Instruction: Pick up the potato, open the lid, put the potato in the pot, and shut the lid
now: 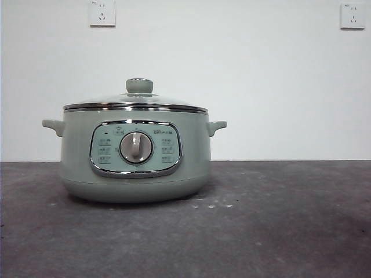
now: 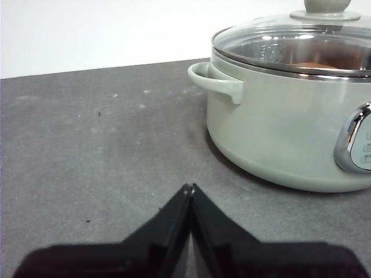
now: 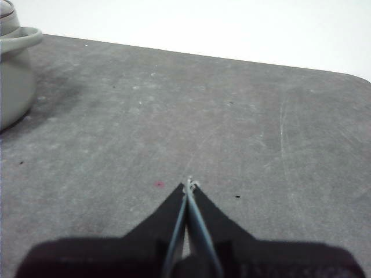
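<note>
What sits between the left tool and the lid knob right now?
Nothing visible. The left tool is shut and empty above bare table, short of the pot. The lid sits closed on it, its knob exposed. Something orange-brown, likely the potato, shows through the glass.

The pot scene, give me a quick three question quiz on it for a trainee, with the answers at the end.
1. True or false: the lid sits on the pot.
2. What orange-brown thing shows through the lid's glass in the left wrist view?
3. How do the jaws of the left gripper and right gripper stand: A) both shut and holding nothing, B) both open, C) one shut on the knob?

Key: 1 true. 2 the potato, inside the pot. 3 A.
</note>
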